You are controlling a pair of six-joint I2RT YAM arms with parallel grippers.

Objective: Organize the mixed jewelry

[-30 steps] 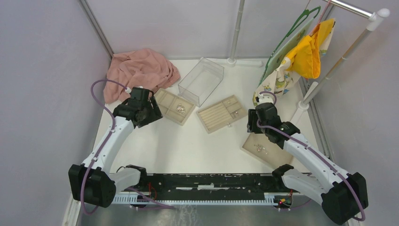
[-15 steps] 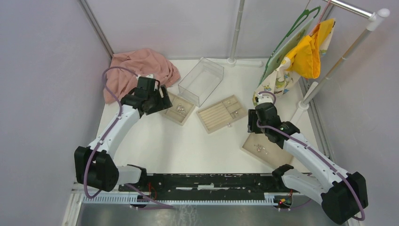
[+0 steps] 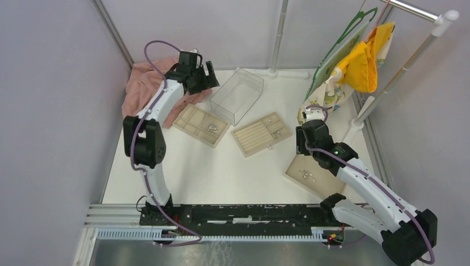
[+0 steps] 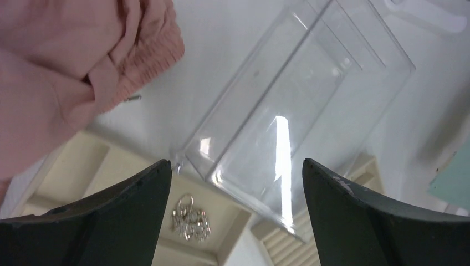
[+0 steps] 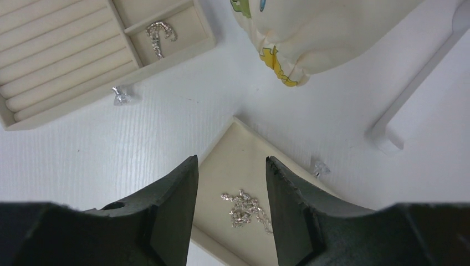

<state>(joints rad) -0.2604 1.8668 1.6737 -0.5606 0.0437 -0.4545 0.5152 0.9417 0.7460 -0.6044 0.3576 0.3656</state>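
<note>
L gripper [image 4: 235, 163] stood spread wide, empty, near clear box [image 4: 299, 111] edge; its fingers hid pt of beige tray [image 4: 83, 166]. R gripper [image 5: 231, 159] gaped empty above chain [image 5: 244, 208]; flat tray [image 5: 233, 177] corner cut off.

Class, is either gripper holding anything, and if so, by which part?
Nothing is held. The left gripper is open with an empty gap; the right gripper is open too, a jewelry cluster lying untouched on the tray below it.

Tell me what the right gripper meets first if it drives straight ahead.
The right gripper would likely meet the silver chain cluster on the beige tray first, though depth is unclear.
</note>
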